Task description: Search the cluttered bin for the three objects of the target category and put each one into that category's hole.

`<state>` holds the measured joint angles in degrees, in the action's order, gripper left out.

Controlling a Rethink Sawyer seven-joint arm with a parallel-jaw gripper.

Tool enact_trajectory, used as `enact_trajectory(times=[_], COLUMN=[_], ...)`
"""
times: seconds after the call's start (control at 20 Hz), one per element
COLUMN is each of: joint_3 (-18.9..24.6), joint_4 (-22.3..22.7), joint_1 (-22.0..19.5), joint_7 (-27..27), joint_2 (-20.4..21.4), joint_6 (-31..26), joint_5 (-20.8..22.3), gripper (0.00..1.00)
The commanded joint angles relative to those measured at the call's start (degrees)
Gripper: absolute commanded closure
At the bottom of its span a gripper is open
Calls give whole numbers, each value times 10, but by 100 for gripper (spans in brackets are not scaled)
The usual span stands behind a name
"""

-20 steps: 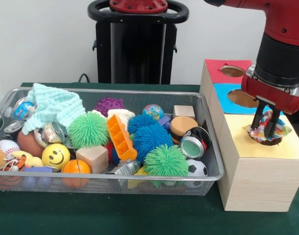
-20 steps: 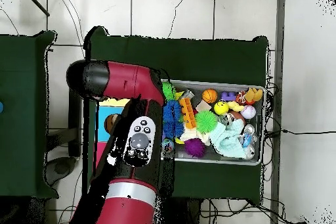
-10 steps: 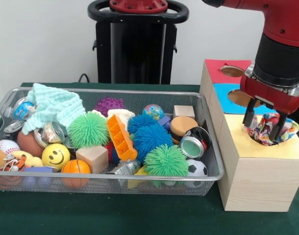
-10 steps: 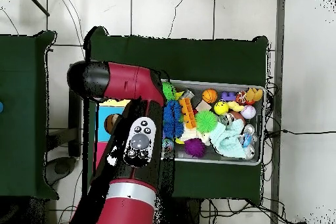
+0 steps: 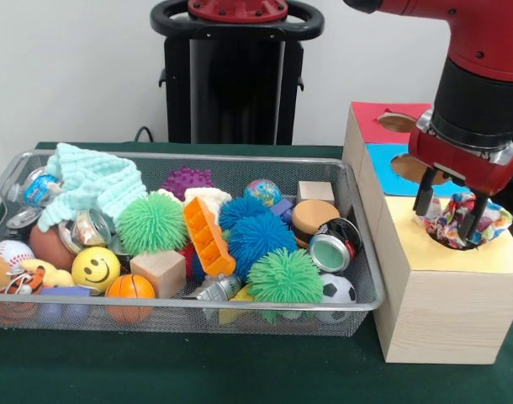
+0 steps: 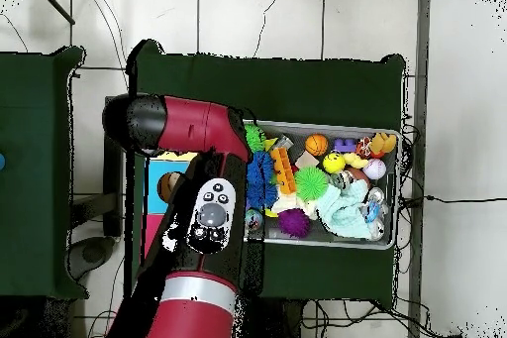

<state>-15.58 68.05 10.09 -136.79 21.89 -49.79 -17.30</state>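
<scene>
The front view is showing the black two-fingered claw of the red and black robot arm clearly, while in the overhead view the arm is covering the claw and most of the wooden sorting box with coloured top panels; only a small part of the box is appearing beside the arm there. The overhead view, on its side, is showing most of the silver wire-mesh bin on the dark green table cloth.

In the front view the claw is hanging just above the round hole in the yellow panel of the box. Its fingers are standing apart, one on each side of the multicoloured crumpled fabric piece, and they are gripping nothing. The fabric piece is sitting in that hole (partly sticking out above the rim); whether the fingers are touching it, I cannot tell.

Left of the box, the bin is holding a mint green knitted cloth, a yellow smiley ball, a blue spiky rubber ball and a plain wooden cube.
</scene>
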Motion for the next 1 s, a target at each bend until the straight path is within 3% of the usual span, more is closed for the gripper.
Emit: enact_trajectory(times=[0.05, 1.0], joint_3=[13, -12], joint_4=[65, 36], joint_1=[-11, -24], joint_7=[-102, -86], joint_2=[2, 25], joint_6=[-44, -57], joint_5=[-2, 10], gripper=[0, 0])
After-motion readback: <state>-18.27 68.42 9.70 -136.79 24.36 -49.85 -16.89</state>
